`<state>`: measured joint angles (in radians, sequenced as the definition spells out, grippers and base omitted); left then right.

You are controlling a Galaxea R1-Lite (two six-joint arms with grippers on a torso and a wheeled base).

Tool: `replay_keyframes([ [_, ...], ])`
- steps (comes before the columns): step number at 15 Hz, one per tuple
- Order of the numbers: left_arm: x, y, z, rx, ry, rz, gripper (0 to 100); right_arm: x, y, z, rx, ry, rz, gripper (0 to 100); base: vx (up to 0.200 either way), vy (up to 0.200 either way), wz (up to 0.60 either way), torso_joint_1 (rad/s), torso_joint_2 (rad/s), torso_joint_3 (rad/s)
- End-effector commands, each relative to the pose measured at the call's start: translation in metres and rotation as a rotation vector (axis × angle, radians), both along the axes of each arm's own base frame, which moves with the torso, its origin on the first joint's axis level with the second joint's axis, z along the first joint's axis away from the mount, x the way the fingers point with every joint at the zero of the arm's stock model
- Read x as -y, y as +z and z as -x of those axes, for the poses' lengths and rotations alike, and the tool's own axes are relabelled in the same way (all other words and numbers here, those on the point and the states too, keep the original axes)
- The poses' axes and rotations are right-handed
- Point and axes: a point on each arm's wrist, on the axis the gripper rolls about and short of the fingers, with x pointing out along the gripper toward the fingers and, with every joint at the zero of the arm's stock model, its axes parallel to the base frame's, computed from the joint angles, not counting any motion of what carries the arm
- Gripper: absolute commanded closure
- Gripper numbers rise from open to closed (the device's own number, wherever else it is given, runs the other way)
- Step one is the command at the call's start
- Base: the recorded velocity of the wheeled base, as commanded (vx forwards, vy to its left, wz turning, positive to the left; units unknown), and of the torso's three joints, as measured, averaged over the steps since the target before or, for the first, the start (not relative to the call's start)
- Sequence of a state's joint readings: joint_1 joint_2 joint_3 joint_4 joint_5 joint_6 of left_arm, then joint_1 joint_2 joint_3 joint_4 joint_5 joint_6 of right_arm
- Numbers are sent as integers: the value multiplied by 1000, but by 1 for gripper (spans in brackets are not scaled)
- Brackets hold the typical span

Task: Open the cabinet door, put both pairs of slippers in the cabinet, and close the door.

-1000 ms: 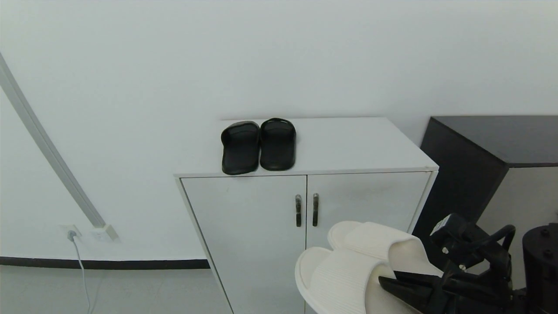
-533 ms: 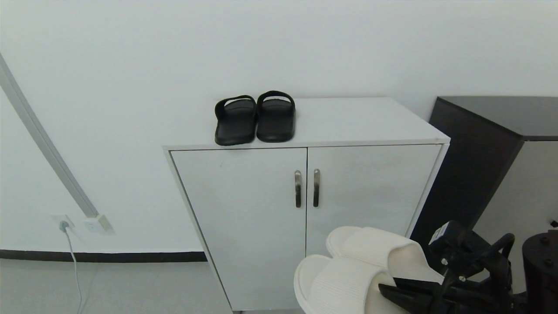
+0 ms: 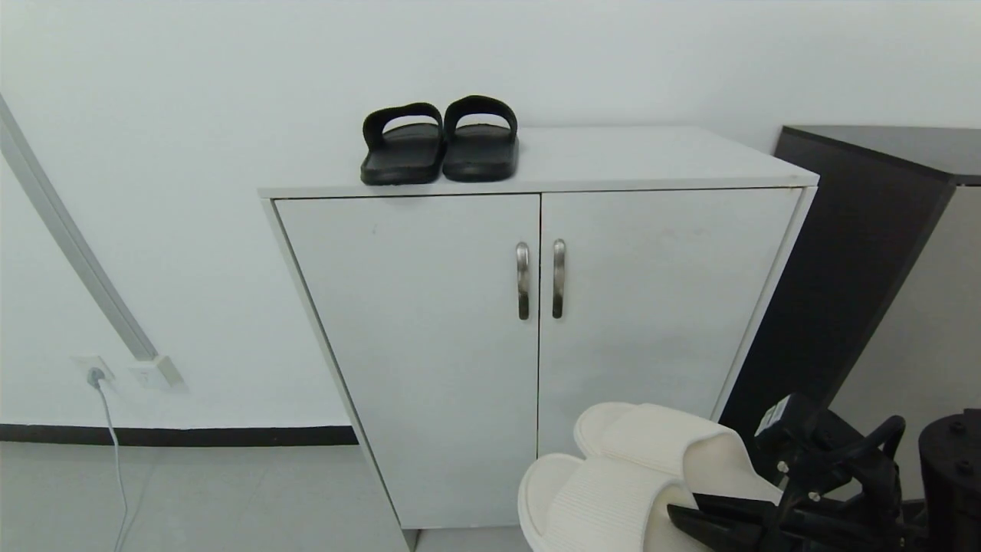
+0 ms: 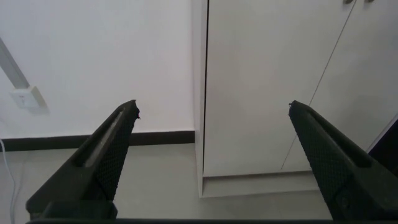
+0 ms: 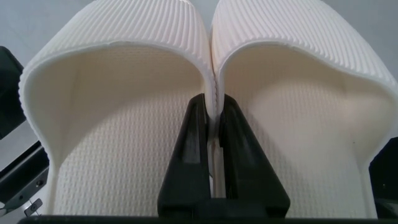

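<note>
A white two-door cabinet (image 3: 429,345) stands against the wall with both doors shut, its two metal handles (image 3: 523,280) side by side at the middle. A pair of black slippers (image 3: 441,142) rests on its top, toward the left. Low at the right in the head view, my right gripper (image 3: 690,515) is shut on a pair of white slippers (image 3: 628,475), pinching their inner straps together (image 5: 213,121). My left gripper (image 4: 211,112) is open with nothing between its fingers, low before the cabinet's left front corner (image 4: 200,93).
A black cabinet (image 3: 866,253) stands right beside the white one. On the wall at the left run a slanted cable duct (image 3: 69,238) and a socket with a plugged cord (image 3: 96,377). A dark skirting (image 3: 176,435) runs above grey floor left of the cabinet.
The head view has dropped lower, so the cabinet and black slippers sit higher in the picture. The white slippers stay held in my right gripper.
</note>
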<state>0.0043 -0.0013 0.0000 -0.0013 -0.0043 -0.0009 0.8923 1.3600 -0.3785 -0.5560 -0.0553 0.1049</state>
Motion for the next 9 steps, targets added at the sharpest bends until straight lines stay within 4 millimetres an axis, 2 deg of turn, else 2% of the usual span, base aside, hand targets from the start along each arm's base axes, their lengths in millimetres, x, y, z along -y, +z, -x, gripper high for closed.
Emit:
replay_keyframes([
  [1, 0, 0, 0, -1, 0, -2, 0, -1, -2, -1, -5, 1, 7, 100, 0, 0, 0, -66, 442, 369],
  [5, 0, 0, 0, -1, 2, 4, 0, -1, -1, 0, 11, 11, 16, 100, 0, 0, 0, -26, 411, 373],
  [9, 0, 0, 0, -1, 2, 8, 0, 0, -1, 0, 13, 12, 13, 100, 0, 0, 0, -1, 13, 4],
])
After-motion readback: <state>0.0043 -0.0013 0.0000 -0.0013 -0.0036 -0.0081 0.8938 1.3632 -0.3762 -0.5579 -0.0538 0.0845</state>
